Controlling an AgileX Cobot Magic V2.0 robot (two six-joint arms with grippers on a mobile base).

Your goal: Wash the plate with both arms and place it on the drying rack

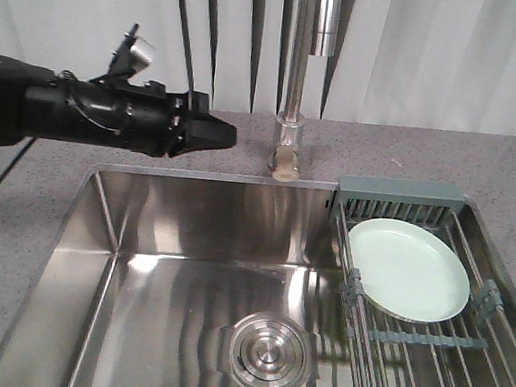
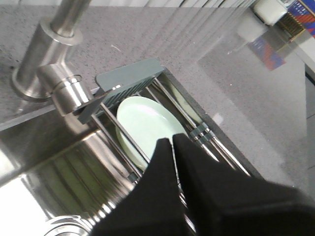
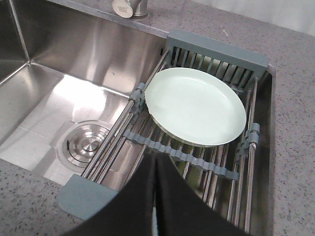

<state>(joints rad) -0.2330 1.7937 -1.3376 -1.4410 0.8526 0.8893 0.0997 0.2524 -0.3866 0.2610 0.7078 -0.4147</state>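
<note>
Plate [image 1: 406,268] lay face up on the drying rack [image 1: 425,356], resting on the steel rods toward the rack's back end, its far rim close to the slotted grey-green caddy [image 1: 400,200]. The rack spanned the right side of the steel sink [image 1: 168,276], from the back edge to the front edge. No arm or claw touched the plate.

Left arm [image 1: 65,111] reached in from the left edge of the front view, held level above the counter [image 1: 50,173] behind the sink's back-left corner. Left gripper [image 1: 216,134] pointed toward the faucet [image 1: 295,78], its tips just short of the faucet column. The jaws were pressed together to a narrow seam, nothing between them; the left wrist view showed the same closed seam [image 2: 173,162], with the plate [image 2: 147,125] beyond the fingertips.

Right gripper [image 3: 155,191] showed only in its own wrist view, hanging above the front end of the rack [image 3: 197,162]. Its two black fingers [image 3: 140,206] met along a thin line, empty. The plate [image 3: 196,105] sat past the tips, well apart from them, between the rack's side rails.

Drain strainer [image 1: 266,352] sat in the sink floor near the front edge, left of the rack.
</note>
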